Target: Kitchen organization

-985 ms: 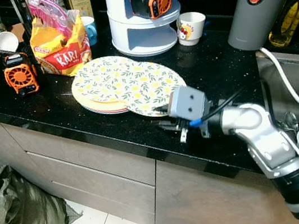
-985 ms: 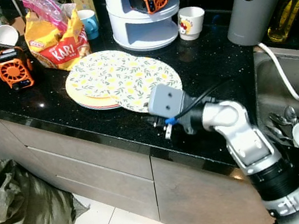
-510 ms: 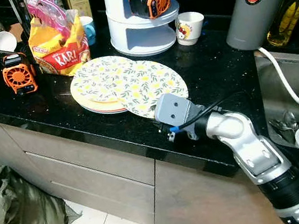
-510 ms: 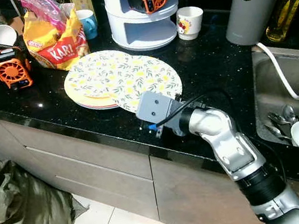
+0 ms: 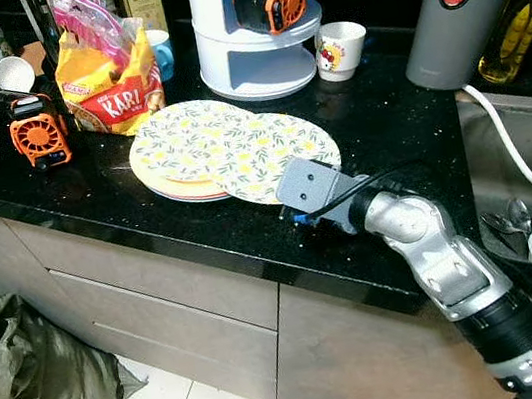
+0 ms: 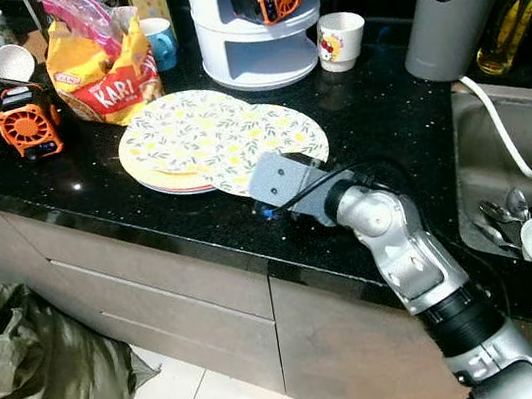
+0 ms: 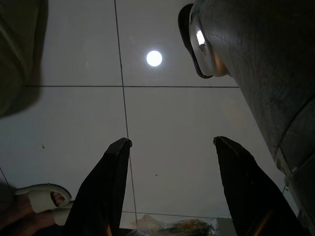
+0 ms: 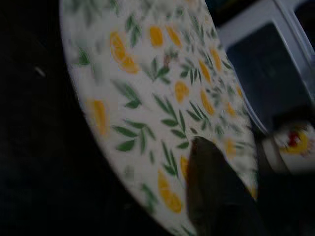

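Right wrist view showed one black finger (image 8: 216, 191) lying on a lemon-and-leaf patterned plate (image 5: 269, 153); right gripper (image 5: 294, 217) closure unclear. Two patterned plates overlapped.

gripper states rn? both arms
Left gripper: open, holding nothing, hanging over the floor.
Right gripper: at the near plate's rim; cannot tell.

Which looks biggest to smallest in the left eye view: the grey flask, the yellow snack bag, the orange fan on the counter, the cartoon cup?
1. Grey flask, partly cut off by the frame.
2. Yellow snack bag, close behind.
3. Orange fan.
4. Cartoon cup, similar to the fan; the cup sits farther back, so their order is unsure.
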Available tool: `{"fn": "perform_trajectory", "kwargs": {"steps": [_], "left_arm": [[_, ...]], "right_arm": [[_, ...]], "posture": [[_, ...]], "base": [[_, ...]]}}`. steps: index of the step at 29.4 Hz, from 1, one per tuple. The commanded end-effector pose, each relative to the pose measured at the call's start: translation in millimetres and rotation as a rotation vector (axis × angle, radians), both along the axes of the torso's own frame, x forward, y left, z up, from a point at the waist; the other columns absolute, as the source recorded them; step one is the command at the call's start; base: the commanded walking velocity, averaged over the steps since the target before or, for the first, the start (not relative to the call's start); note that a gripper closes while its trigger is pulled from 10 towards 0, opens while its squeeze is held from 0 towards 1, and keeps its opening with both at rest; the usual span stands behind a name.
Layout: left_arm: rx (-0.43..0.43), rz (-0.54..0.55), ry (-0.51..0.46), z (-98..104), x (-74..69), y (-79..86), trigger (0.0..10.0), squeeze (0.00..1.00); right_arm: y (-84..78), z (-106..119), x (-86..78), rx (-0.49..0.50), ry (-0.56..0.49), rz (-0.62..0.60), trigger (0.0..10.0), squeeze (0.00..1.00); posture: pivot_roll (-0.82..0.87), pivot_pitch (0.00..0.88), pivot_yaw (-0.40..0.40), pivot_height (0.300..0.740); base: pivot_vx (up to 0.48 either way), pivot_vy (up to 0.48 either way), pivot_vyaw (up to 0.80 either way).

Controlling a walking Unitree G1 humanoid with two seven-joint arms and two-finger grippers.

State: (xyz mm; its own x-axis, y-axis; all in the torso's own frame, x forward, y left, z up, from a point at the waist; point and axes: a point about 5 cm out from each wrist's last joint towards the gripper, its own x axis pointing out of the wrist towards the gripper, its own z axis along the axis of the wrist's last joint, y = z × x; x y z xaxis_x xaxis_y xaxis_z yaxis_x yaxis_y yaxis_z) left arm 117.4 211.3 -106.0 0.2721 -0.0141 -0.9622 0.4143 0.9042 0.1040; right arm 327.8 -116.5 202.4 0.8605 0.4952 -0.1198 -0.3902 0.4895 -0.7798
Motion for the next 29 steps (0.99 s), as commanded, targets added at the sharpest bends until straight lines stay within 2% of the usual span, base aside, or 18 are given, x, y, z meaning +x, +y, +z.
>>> {"fn": "perform_trajectory", "kwargs": {"steps": [1, 5, 6, 9, 11, 13, 16, 17, 18, 20, 21, 22, 24, 25, 26, 27, 28, 29], "left_arm": [[-0.009, -0.011, 0.019, -2, -4.9, -1.7, 10.0, 0.0], [-0.006, -0.014, 0.016, -1, -3.5, -1.1, 10.0, 0.0], [-0.006, -0.014, 0.016, -1, -3.5, -1.1, 10.0, 0.0], [-0.006, -0.016, 0.014, -1, -2.4, -1.4, 10.0, 0.0], [-0.007, -0.019, 0.013, -1, -1.5, -2.0, 10.0, 0.0], [-0.007, -0.02, 0.013, -1, -1.3, -2.2, 10.0, 0.0], [-0.005, -0.03, 0.015, -1, -1.1, -2.5, 10.0, 0.0], [-0.005, -0.03, 0.015, -1, -1.1, -2.5, 10.0, 0.0], [-0.006, -0.038, 0.014, -1, -0.2, -3.4, 10.0, 0.0], [-0.006, -0.039, 0.014, -1, -0.1, -3.7, 10.0, 0.0], [-0.014, -0.043, 0.008, 0, 2.5, -7.3, 10.0, 0.0], [-0.018, -0.044, 0.006, 0, 3.6, -9.1, 10.0, 0.0], [-0.022, -0.046, 0.004, 0, 4.3, -10.7, 10.0, 0.0], [-0.031, -0.049, 0.001, -1, 6.0, -15.4, 10.0, 0.0], [-0.034, -0.05, 0.0, -1, 6.4, -16.9, 10.0, 0.0], [-0.037, -0.05, 0.001, -1, 6.4, -17.8, 10.0, 0.0], [-0.038, -0.05, 0.003, -1, 6.0, -18.1, 10.0, 0.0], [-0.039, -0.05, 0.004, -1, 5.8, -18.3, 10.0, 0.0]], "right_arm": [[-1.4, -1, 1.5, 0.001, -0.001, -0.008, 0.0, 0.0], [-0.4, 16, 1.2, 0.118, -0.077, 0.021, 0.0, 0.0], [-0.4, 16, 1.2, 0.118, -0.077, 0.021, 0.0, 0.0], [1.2, 25, -0.3, 0.195, -0.102, 0.05, 0.0, 0.0], [2.1, 36, -1.1, 0.283, -0.13, 0.071, 0.0, 0.0], [2.0, 39, -0.8, 0.306, -0.141, 0.071, 0.0, 0.0], [-1.0, 62, -0.8, 0.494, -0.197, 0.076, 0.0, 0.0], [-1.0, 62, -0.8, 0.494, -0.197, 0.076, 0.0, 0.0], [-7.7, 83, -2.4, 0.7, -0.228, 0.096, 0.0, 0.0], [-8.8, 85, -2.7, 0.729, -0.231, 0.101, 0.0, 0.0], [-15.6, 97, -7.0, 0.894, -0.214, 0.163, 0.0, 0.0], [-18.4, 101, -9.4, 0.951, -0.206, 0.195, 0.0, 0.0], [-20.7, 104, -11.6, 0.987, -0.2, 0.223, 0.0, 0.0], [-25.9, 106, -18.9, 1.059, -0.154, 0.308, 0.0, 0.0], [-28.0, 107, -21.4, 1.077, -0.145, 0.332, 0.0, 0.0], [-32.7, 109, -23.1, 1.132, -0.149, 0.338, 8.3, 0.0], [-36.1, 110, -24.0, 1.179, -0.152, 0.342, 10.0, 0.0], [-38.3, 111, -24.5, 1.211, -0.154, 0.346, 10.0, 0.0]], "posture": [[0.03, 0.058, -0.019, 0.74], [0.03, 0.053, -0.021, 0.74], [0.03, 0.053, -0.021, 0.74], [0.03, 0.05, -0.021, 0.74], [0.03, 0.046, -0.02, 0.74], [0.03, 0.045, -0.018, 0.74], [0.01, 0.041, -0.012, 0.74], [0.01, 0.041, -0.012, 0.74], [0.0, 0.04, -0.012, 0.74], [0.0, 0.04, -0.012, 0.74], [-0.01, 0.039, -0.013, 0.74], [-0.01, 0.04, -0.013, 0.74], [-0.01, 0.042, -0.011, 0.74], [-0.01, 0.043, -0.01, 0.74], [-0.01, 0.043, -0.01, 0.74], [-0.01, 0.046, -0.009, 0.74], [-0.02, 0.049, -0.006, 0.74], [-0.02, 0.049, -0.006, 0.74]], "base": [[0.0, 0.0, 0.0], [0.0, 0.0, 0.0], [0.0, 0.0, 0.0], [0.0, 0.0, 0.0], [0.0, 0.0, 0.0], [0.0, 0.0, 0.0], [0.0, 0.0, 0.0], [0.0, 0.0, 0.0], [0.0, 0.0, 0.0], [0.0, 0.0, 0.0], [0.0, 0.0, 0.0], [0.0, 0.0, 0.0], [0.0, 0.0, 0.0], [0.0, 0.0, 0.0], [0.0, 0.0, 0.0], [0.0, 0.0, 0.0], [0.0, 0.0, 0.0], [0.0, 0.0, 0.0]]}}
